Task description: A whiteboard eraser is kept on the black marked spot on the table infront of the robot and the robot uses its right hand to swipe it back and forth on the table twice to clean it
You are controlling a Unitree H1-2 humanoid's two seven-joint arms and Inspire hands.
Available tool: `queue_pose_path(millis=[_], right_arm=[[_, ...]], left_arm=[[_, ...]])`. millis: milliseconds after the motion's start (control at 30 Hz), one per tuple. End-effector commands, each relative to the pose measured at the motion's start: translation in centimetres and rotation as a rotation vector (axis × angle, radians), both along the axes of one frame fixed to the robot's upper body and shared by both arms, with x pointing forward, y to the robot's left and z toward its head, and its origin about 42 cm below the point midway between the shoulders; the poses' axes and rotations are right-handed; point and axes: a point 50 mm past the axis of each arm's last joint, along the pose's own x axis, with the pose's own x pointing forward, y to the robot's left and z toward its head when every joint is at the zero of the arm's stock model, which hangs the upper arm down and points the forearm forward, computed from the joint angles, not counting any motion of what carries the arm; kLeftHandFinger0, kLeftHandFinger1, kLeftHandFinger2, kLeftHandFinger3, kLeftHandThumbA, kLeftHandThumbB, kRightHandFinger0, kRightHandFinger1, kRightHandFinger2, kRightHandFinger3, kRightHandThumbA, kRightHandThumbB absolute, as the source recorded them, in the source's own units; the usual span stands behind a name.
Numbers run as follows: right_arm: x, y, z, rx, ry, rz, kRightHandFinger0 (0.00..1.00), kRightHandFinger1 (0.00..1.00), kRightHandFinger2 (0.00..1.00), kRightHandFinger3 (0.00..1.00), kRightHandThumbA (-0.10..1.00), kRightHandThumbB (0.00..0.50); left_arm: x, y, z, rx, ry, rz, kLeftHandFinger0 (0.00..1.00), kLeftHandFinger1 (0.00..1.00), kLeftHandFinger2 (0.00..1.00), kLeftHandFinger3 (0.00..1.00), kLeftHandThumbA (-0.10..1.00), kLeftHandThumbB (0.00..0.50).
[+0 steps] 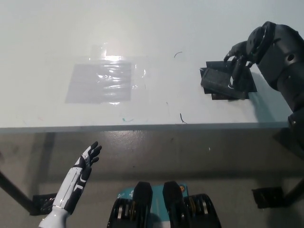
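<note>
The dark grey whiteboard eraser (217,80) lies on the black marked spot (251,85) at the right of the white table (156,28). My black right hand (238,59) comes in from the upper right and hangs over the eraser's right end. Its fingers (234,73) are apart and still above the eraser, not closed around it. That end of the eraser still shows beside the thumb. My white left hand (88,159) rests open below the table's front edge at the lower left.
A shiny clear taped patch (100,81) lies on the table left of centre. Small pen marks (178,54) show near the middle. The table's front edge (142,127) runs across the picture, with floor below it.
</note>
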Motion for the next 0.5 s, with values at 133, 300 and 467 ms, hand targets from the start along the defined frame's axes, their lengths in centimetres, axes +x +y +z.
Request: queue_pose_path(millis=[133,300,467], right_arm=[[0.4,1.1,1.8,0.027,-0.060,0.070,1.00,1.00,1.00,1.00,1.00,0.197],[0.0,1.7,0.2,0.083,-0.021,0.059,1.00,1.00,1.00,1.00,1.00,0.194],[-0.2,1.9,-1.3,0.038,-0.026,0.073,1.00,1.00,1.00,1.00,1.00,0.180]], left_arm=[[-0.1,0.5,0.9,0.001,-0.062,-0.006,1.00,1.00,1.00,1.00,1.00,0.417],[-0.1,0.5,0.9,0.009,-0.065,-0.007,1.00,1.00,1.00,1.00,1.00,0.418],[-0.1,0.6,0.9,-0.002,-0.062,-0.010,1.00,1.00,1.00,1.00,1.00,0.407]])
